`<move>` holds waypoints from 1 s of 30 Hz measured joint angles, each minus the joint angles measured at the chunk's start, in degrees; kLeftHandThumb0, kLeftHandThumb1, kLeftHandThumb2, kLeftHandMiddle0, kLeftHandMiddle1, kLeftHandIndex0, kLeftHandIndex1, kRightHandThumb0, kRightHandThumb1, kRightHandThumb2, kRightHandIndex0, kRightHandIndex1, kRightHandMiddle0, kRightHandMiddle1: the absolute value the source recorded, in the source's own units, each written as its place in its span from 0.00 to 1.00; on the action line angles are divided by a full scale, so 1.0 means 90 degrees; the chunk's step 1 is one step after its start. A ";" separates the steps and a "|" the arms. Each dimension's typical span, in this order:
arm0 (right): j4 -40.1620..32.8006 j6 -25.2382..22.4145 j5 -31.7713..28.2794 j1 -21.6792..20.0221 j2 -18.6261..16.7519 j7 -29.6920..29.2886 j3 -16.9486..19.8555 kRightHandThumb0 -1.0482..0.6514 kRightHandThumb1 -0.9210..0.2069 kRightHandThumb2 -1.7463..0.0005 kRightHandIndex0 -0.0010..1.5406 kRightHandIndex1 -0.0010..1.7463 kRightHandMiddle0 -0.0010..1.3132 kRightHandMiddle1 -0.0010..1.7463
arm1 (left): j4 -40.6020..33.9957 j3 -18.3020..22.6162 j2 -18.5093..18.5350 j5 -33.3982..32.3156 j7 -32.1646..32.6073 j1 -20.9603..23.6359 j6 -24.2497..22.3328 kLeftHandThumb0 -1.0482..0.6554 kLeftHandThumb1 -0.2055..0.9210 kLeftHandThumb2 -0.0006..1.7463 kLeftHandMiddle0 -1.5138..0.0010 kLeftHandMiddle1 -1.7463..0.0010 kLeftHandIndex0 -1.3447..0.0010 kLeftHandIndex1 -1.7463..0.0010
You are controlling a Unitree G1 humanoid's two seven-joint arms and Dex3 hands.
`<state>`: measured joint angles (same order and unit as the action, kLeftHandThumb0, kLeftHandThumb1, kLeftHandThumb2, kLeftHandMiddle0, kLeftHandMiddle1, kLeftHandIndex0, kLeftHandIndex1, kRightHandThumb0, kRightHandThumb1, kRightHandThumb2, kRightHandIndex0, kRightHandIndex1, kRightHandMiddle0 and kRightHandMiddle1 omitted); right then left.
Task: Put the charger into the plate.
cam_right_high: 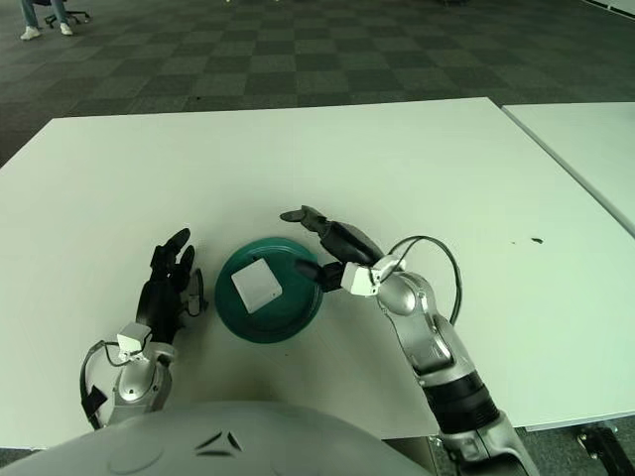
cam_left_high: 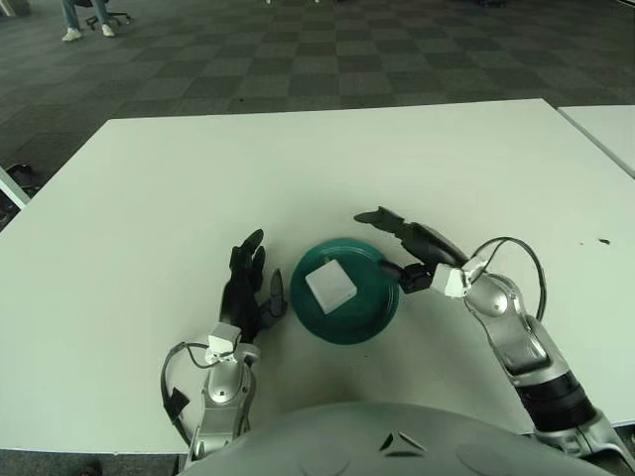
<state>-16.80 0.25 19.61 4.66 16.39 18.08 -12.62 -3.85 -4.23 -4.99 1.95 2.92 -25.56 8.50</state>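
A white square charger [cam_left_high: 330, 286] lies inside the dark green plate [cam_left_high: 372, 309] near the table's front edge. My right hand [cam_left_high: 409, 248] hovers at the plate's right rim with its fingers spread wide and nothing in them; one finger points left over the back of the plate. My left hand [cam_left_high: 246, 286] shows just left of the plate, fingers extended and empty.
The white table [cam_left_high: 298, 169] stretches far back and to both sides. A second white table [cam_left_high: 605, 124] stands at the right edge. A small dark speck [cam_left_high: 601, 241] marks the table at the far right. Dark checkered carpet lies beyond.
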 measured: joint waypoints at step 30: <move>0.0623 -0.0373 -0.1987 0.1050 -0.1140 -0.1153 0.1379 0.09 0.00 0.54 0.26 0.01 0.03 0.45 | -0.0135 0.0000 0.0056 -0.0177 -0.0048 -0.0213 -0.0034 0.13 1.00 0.55 0.65 0.96 0.96 0.54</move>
<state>-11.19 -3.11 1.73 14.11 6.13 7.71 -0.20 -5.06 -4.24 -4.48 0.35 2.49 -27.48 8.19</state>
